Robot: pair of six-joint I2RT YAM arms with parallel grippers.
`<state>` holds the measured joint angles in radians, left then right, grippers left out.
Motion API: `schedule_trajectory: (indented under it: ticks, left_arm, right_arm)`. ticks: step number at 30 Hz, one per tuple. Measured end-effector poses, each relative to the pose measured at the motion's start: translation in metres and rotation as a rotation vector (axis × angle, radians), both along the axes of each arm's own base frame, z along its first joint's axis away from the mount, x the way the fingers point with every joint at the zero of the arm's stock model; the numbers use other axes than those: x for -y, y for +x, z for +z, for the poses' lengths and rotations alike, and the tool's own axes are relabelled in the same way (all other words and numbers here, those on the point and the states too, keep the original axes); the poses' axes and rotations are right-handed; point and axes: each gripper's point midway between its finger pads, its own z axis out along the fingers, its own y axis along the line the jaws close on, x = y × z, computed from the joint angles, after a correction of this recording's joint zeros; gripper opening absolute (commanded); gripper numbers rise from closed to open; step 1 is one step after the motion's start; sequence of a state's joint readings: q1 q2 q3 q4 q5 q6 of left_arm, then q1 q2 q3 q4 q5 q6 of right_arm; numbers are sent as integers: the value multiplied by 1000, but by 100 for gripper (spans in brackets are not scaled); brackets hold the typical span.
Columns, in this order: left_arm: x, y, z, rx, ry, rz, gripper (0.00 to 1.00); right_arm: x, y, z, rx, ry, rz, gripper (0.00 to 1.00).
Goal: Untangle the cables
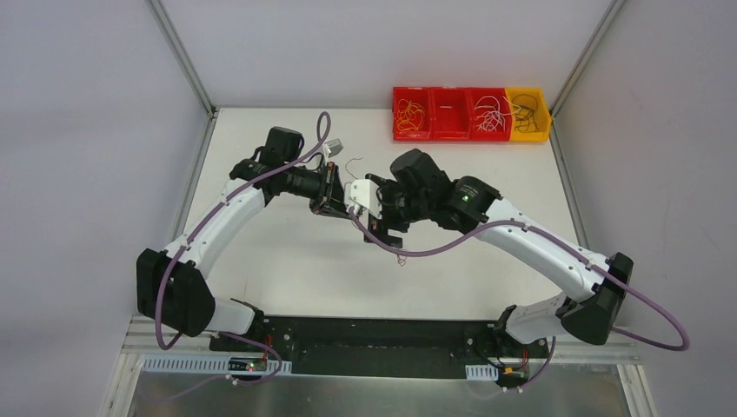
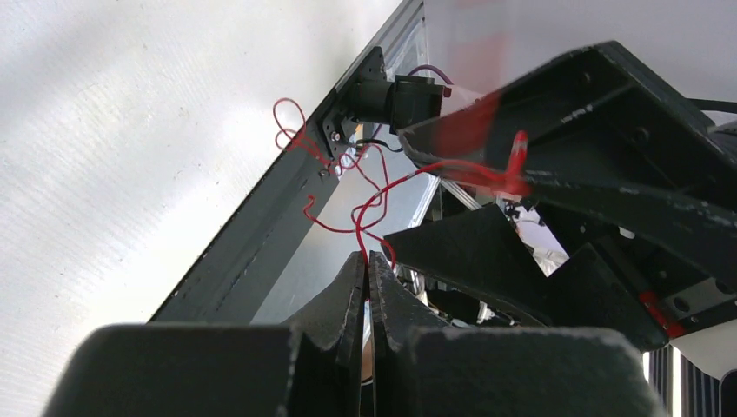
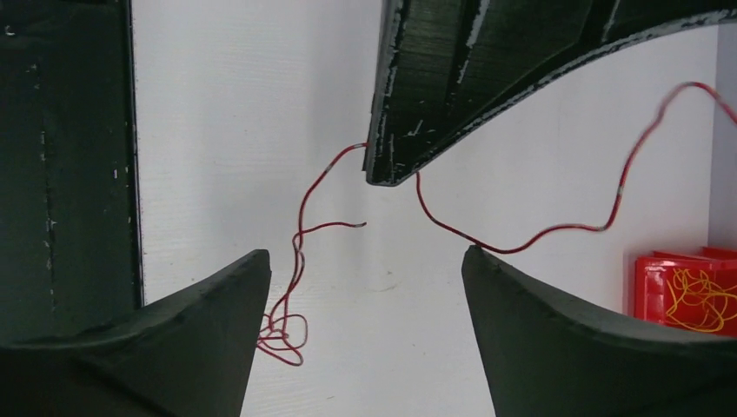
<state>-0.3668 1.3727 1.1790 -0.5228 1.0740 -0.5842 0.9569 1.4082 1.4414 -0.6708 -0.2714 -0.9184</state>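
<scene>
Red cable [image 3: 300,217] pinched in the closed left gripper [image 2: 368,269] above the table's [image 1: 287,269] middle, dangling between the wide-spread jaws of the right gripper [image 3: 365,252]; best re-gripped low near the curled tail [image 3: 280,337], drawn apart slowly toward the table's right edge.

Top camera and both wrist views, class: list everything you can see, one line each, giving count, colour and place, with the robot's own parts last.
table: one, white, under both arms
bins: four in a row, three red and one yellow, far right corner of the table
orange cables: one clump, leftmost red bin
white cables: one clump, third red bin
dark cables: one clump, yellow bin
red cable: one, hanging in loops from the left gripper
purple hoses: two, one along each arm
left gripper: black, jaws shut on the red cable
right gripper: black, jaws open, facing the red cable
</scene>
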Motion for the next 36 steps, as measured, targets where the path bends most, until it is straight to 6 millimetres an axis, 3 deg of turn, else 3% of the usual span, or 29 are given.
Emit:
schedule_trajectory:
  ticks: [7,10,16,27,29,33,36]
  left_arm:
    - [1,2,-5,-16,7,2,0]
    - [1,3,-5,-19,8,2,0]
    - [2,4,-8,-37,10,2,0]
    - [12,-9,-7,-74,-3,-48,0]
    - [13,-12,-6,-78,-9,-59,0]
    - [14,-14,-4,-85,-20,-70,0]
    - [14,-15,-2,-93,-29,-77,0]
  right_arm:
    - [6,-11,11,-3,25,5,87]
    - [11,-15,15,-7,27,1,99]
    - [15,-23,23,-12,50,3,99]
    - [0,-14,-20,-63,-81,6,99]
    - [-1,-11,-25,-62,-99,1,93]
    - [0,-9,-31,-63,-122,2,65]
    - [1,-10,-32,-67,-127,2,51]
